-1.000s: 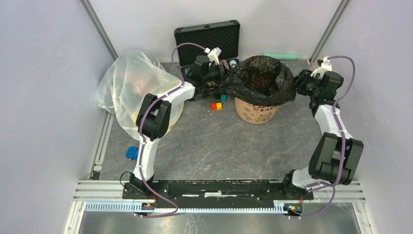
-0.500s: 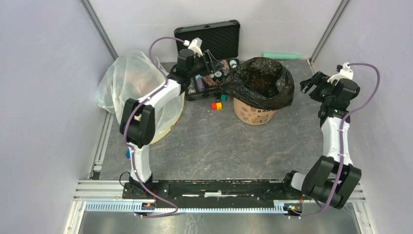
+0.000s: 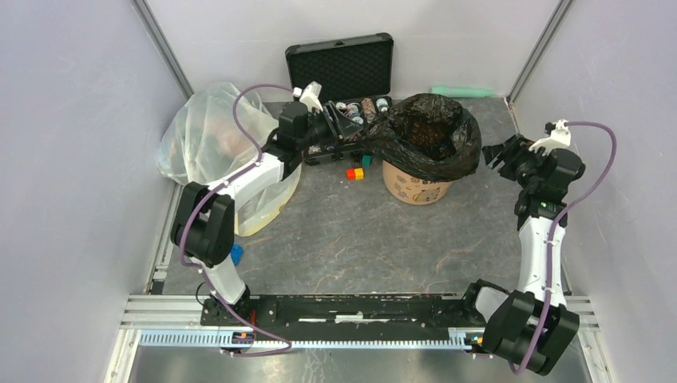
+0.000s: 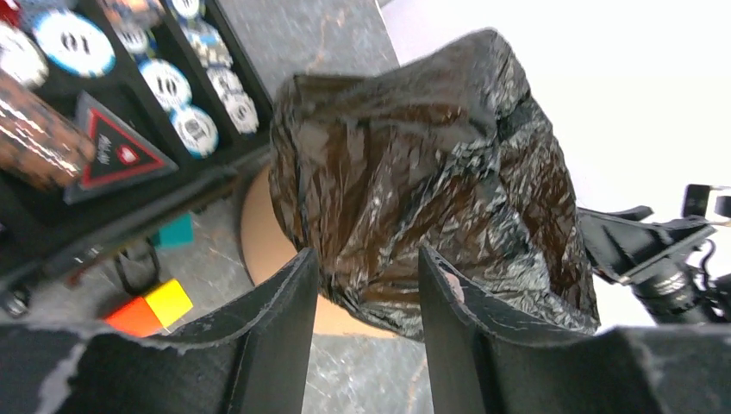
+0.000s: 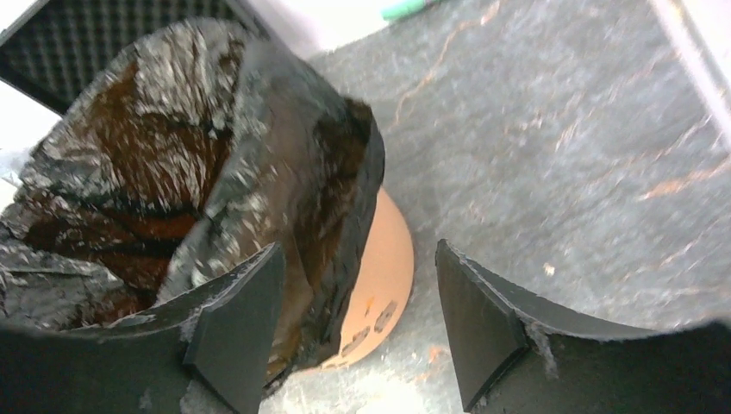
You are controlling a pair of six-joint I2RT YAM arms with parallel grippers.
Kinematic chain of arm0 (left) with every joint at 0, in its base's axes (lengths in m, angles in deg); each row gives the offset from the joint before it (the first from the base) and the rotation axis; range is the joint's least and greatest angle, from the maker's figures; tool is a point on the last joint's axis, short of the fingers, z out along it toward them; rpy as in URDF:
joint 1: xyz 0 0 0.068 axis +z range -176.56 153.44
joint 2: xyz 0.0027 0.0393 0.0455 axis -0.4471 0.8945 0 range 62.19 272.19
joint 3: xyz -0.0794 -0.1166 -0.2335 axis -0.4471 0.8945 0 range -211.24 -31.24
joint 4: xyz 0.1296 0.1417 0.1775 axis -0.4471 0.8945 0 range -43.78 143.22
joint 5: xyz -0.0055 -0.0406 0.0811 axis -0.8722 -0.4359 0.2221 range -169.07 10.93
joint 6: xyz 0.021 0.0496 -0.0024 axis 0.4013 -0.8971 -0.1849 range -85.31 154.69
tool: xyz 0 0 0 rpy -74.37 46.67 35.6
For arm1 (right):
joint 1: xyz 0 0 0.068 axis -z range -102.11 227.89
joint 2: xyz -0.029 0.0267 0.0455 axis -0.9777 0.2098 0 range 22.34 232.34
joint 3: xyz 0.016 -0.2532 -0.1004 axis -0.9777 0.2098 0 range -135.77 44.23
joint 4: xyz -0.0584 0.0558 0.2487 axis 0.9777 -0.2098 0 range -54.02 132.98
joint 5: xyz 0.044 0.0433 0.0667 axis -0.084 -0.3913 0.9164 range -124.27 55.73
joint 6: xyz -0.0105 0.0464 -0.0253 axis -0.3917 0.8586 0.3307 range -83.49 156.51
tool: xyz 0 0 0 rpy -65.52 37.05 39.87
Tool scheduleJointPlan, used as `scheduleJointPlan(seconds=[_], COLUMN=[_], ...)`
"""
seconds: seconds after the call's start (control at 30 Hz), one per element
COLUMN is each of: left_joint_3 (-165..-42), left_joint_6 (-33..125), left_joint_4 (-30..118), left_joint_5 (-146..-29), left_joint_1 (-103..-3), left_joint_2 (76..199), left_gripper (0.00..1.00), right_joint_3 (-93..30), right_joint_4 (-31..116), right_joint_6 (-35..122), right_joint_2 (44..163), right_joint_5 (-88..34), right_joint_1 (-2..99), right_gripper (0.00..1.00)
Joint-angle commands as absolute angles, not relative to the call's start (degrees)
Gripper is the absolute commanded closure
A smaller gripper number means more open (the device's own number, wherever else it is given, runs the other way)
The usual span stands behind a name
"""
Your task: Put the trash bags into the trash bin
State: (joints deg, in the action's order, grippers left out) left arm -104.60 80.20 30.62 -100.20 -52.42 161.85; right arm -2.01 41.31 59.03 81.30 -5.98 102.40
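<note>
The glossy black trash bag (image 3: pixel 431 136) lines the peach-orange trash bin (image 3: pixel 415 187), its mouth folded down over the rim. My left gripper (image 3: pixel 342 128) hovers just left of the bin, open, clear of the plastic. In the left wrist view the left gripper (image 4: pixel 366 276) frames the bag (image 4: pixel 431 172) and the bin's side (image 4: pixel 263 233) beyond its fingers. My right gripper (image 3: pixel 493 152) stands open to the right of the bin. In the right wrist view the right gripper (image 5: pixel 358 285) has floor, the bin's wall (image 5: pixel 384 267) and the bag's edge between its fingers, most of the bag (image 5: pixel 215 147) to the left.
An open black foam-lined case (image 3: pixel 339 64) with poker chips (image 3: pixel 355 108) stands behind the left gripper. A big translucent bag (image 3: pixel 211 148) lies at the left wall. Small coloured cubes (image 3: pixel 354 172) sit left of the bin. A green stick (image 3: pixel 463 91) lies at the back.
Both grippers have opened off the bag's rim and drawn back, the left arm leftward and the right arm rightward. The bag stays draped over the bin.
</note>
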Motion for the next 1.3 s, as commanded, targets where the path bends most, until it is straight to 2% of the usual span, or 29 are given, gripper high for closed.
scheduleJointPlan(seconds=[0.0,0.17,0.37,0.67,0.73,0.8,0.87,1.0,1.1,1.23,1.27], left_joint_3=[-101.5,-101.3,-103.5,-104.8,-104.7,-104.5,-104.0,-103.3,-103.1,-102.1,-101.9], left_joint_6=[87.7,90.4,93.0,93.3,93.3,92.9,91.7,88.7,88.7,89.1,89.4], left_joint_4=[22.1,19.6,15.3,14.6,14.2,14.3,15.4,17.7,17.4,16.5,16.3], left_joint_5=[-103.7,-105.7,-108.5,-108.8,-108.8,-108.8,-107.9,-106.6,-107.1,-107.2,-107.2], left_joint_1=[-54.1,-54.6,-55.0,-56.0,-56.1,-56.1,-56.1,-56.0,-56.0,-56.0,-56.0], left_joint_2=[160.9,163.9,169.1,174.8,175.3,175.3,174.6,173.5,173.4,172.9,172.8], left_gripper=[0.48,0.5,0.57,0.61,0.61,0.61,0.6,0.6,0.59,0.59,0.59], right_joint_3=[3.4,8.7,12.5,14.7,14.6,13.7,11.6,6.3,1.1,-9.8,-11.7], right_joint_4=[46.5,54.2,61.9,65.6,65.2,62.0,55.0,45.6,41.4,31.0,29.5], right_joint_6=[63.6,68.2,71.6,71.0,70.5,68.1,64.2,59.2,55.9,49.3,47.6], right_joint_2=[79.3,81.0,86.5,91.6,91.8,90.1,86.4,78.7,76.1,79.7,80.6], right_joint_5=[-2.5,2.5,6.3,6.0,6.1,3.5,-4.5,-17.3,-19.1,-19.7,-19.8], right_joint_1=[102.9,102.9,102.9,102.8,102.9,102.9,102.9,102.9,102.6,99.3,97.7], right_gripper=[0.3,0.33,0.39,0.41,0.45,0.49,0.49,0.44,0.43,0.48,0.54])
